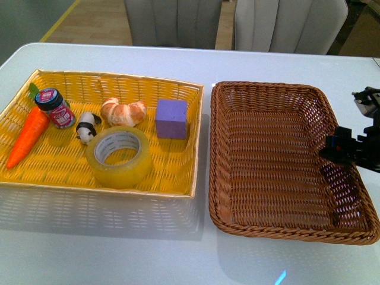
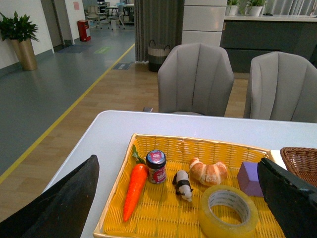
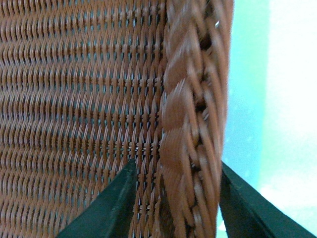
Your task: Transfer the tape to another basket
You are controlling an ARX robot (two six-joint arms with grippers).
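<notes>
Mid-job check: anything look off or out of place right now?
One thing: the right gripper straddles the right rim of the brown basket, a finger on each side; whether it is clamped I cannot tell. The tape lies flat in the yellow basket, untouched. Nothing spilled or damaged.

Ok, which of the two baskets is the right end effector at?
The dark brown basket, the empty one: the right end effector straddles its braided rim. The yellow basket holds the tape.
</notes>
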